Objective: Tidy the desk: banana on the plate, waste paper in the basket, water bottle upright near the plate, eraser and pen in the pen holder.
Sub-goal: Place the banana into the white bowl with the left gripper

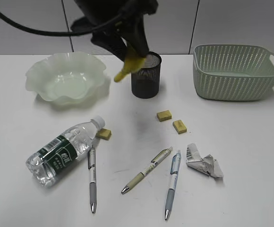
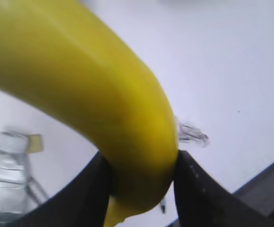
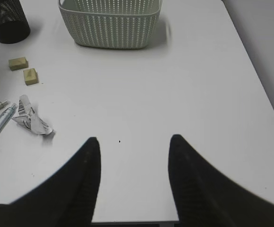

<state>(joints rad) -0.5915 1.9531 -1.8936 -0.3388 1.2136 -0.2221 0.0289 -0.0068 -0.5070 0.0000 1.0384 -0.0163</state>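
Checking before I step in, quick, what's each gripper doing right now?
Left gripper: closed on the banana, lifted off the desk.
Right gripper: open, holding nothing.

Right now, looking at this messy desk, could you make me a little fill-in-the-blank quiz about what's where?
1. The left gripper is shut on the ____.
2. The water bottle is lying on its ____ on the desk.
3. The number of pens on the desk is ____.
4. The waste paper lies outside the green ____.

Missing words: banana; side; three; basket
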